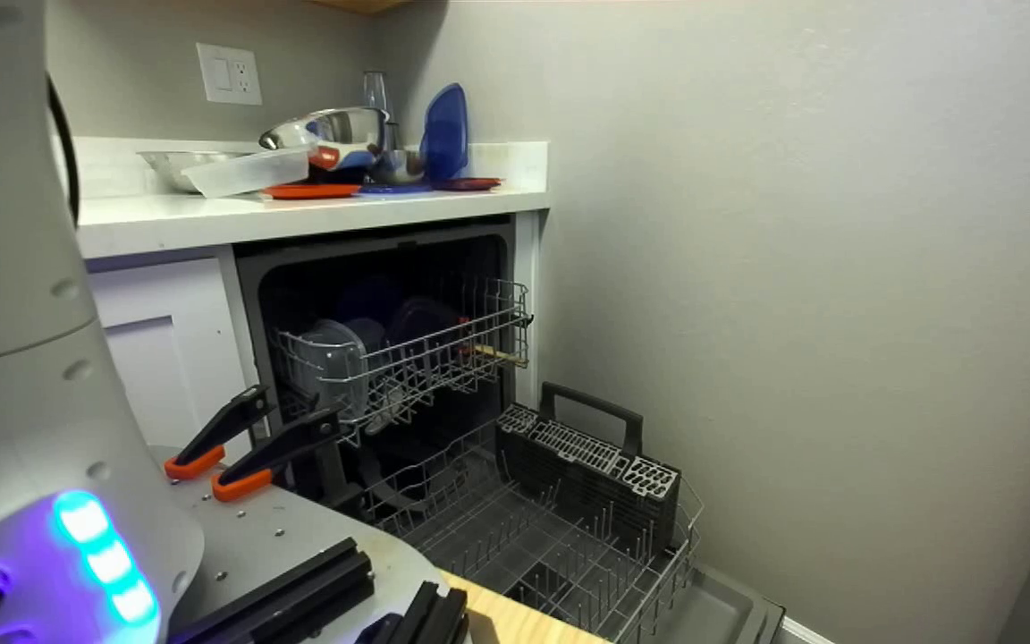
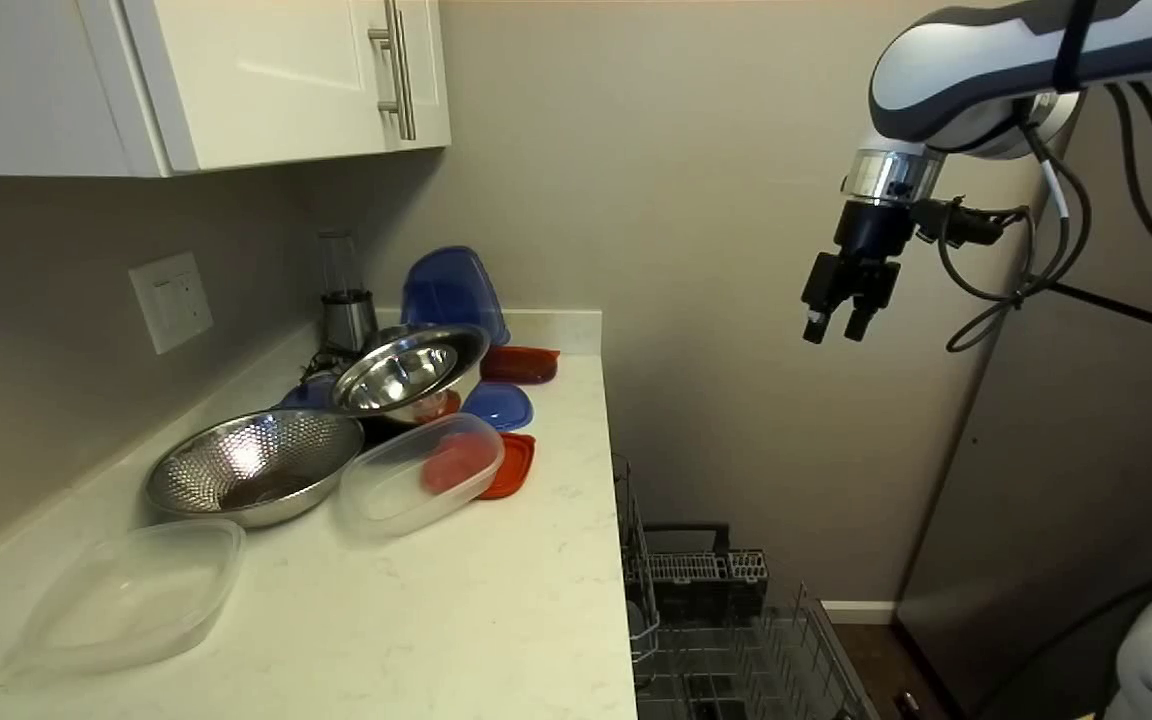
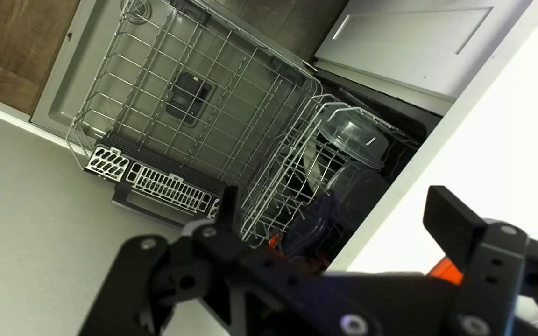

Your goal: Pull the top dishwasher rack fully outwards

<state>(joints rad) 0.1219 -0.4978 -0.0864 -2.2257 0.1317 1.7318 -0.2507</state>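
Silvery wire, crossed into a shallow grid, forms the top dishwasher rack (image 1: pixel 426 350), jutting partway from the dishwasher (image 1: pixel 345 250), below and well apart from the black gripper (image 2: pixel 836 326), whose jaws stand spread and released; rounded clear plastic tubs (image 3: pixel 354 136) sit in the top rack, and a slotted cutlery basket (image 1: pixel 582 478) in the lower rack (image 1: pixel 528 541)

Had plain grey walls (image 1: pixel 792 268), met brown floor (image 3: pixel 17 51) at white baseboard (image 2: pixel 858 613), carried white cabinet (image 2: pixel 286 80) with metal handle (image 2: pixel 401 80) above pale surface (image 2: pixel 536 580), showed white outlet plate (image 1: pixel 229 73).
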